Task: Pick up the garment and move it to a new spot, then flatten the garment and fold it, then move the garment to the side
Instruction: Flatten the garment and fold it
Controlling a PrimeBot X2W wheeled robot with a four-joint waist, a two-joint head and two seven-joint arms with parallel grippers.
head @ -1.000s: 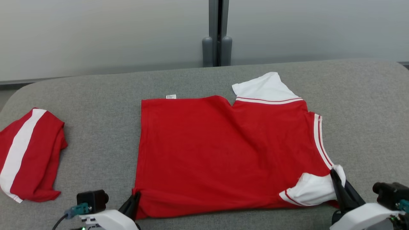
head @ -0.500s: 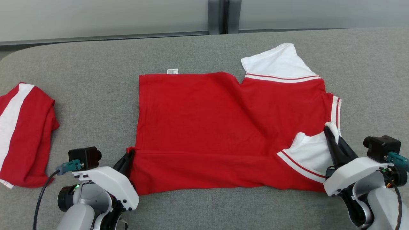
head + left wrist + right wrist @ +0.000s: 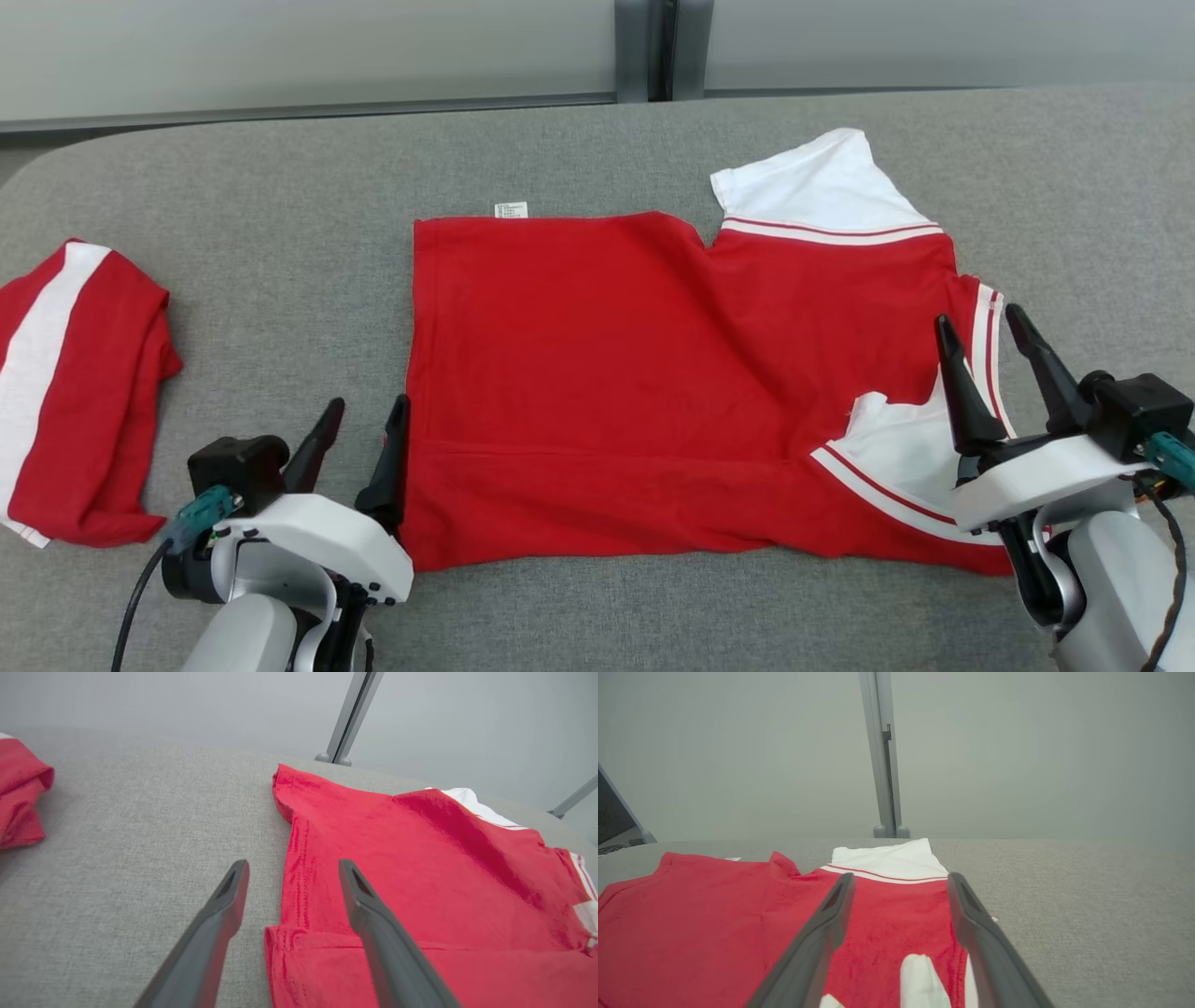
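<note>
Grey woven tabletop (image 3: pixel 280 187), rounded corners, before a pale frosted wall (image 3: pixel 280 47). The red shirt (image 3: pixel 607 373) lies flat, sleeves white. Left and right jaws gape wide, empty.

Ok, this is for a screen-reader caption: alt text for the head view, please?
A red garment lies spread on a grey table, its near edge folded over. The left claw stands open at its near left corner, the right claw open over its near white sleeve; a second red-and-white garment lies at far left.
</note>
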